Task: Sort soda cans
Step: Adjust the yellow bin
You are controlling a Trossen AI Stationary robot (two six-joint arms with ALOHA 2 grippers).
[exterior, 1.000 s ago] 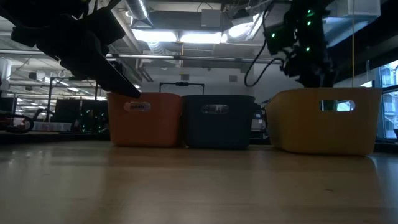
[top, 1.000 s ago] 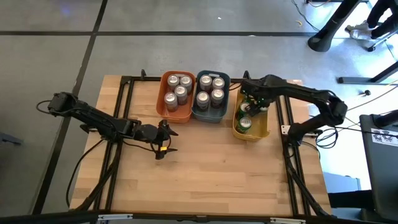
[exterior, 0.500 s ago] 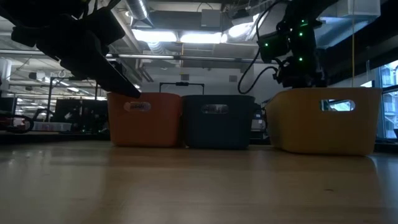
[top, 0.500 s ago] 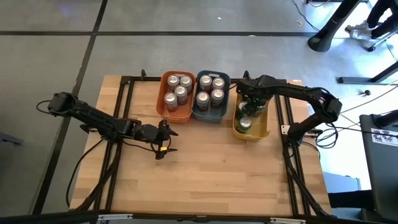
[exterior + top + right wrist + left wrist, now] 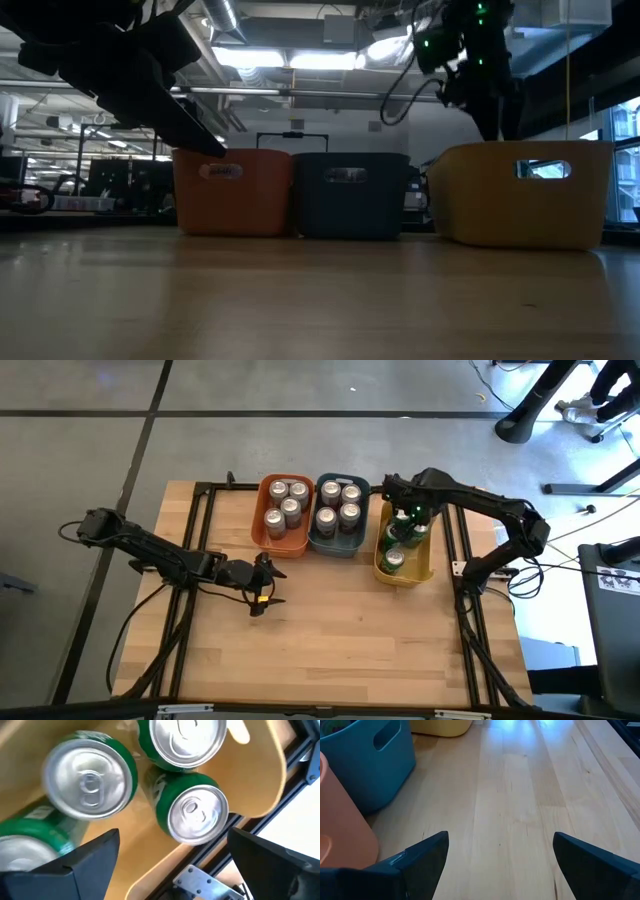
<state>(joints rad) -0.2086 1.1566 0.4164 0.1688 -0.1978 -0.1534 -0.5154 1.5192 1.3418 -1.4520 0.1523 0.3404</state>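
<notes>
Up top, green soda cans inside yellow bin.

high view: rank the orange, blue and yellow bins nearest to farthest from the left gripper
From the left gripper, open over bare table:
1. orange bin, just beyond it, leftmost in the row.
2. blue bin, middle of the row.
3. yellow bin, rightmost, under the right gripper.

Two dark jointed arms, black cables trailing, green indicator lights on the right arm, flat dark fingers
</notes>
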